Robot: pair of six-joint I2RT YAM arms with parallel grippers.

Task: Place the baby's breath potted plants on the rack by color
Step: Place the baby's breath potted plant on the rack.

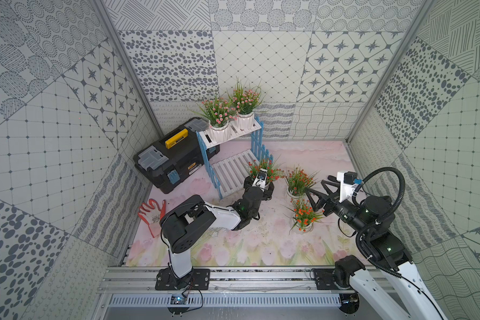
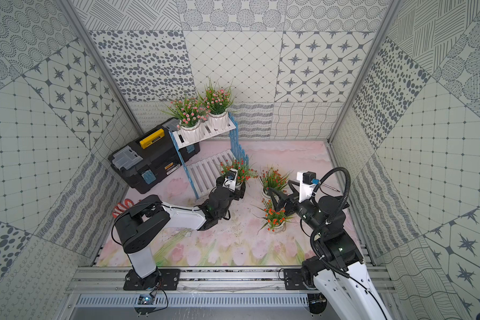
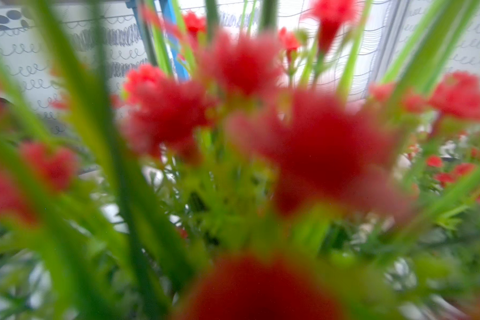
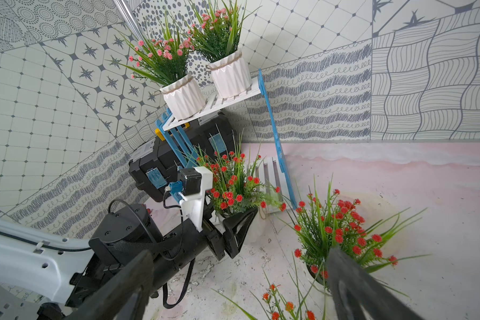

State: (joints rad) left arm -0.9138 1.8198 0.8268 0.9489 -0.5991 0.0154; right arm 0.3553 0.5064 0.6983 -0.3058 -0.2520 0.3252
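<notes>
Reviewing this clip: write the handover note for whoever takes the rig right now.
Left gripper: closed around the pot of one orange-red plant at the lower shelf's end toward the right arm; seated or not, unclear.
Right gripper: open, empty, beside two orange-red plants standing on the mat.
Done: both pink plants on the rack's top shelf.
Left: all three orange-red plants onto the lower shelf.

Rack (image 4: pixel 277 141), 2 pink plants (image 4: pixel 183 97) (top shelf)

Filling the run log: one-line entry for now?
pink plants: rack top shelf | left hand: gripping red plant near lower shelf | right hand: open | other red plants: table
</notes>
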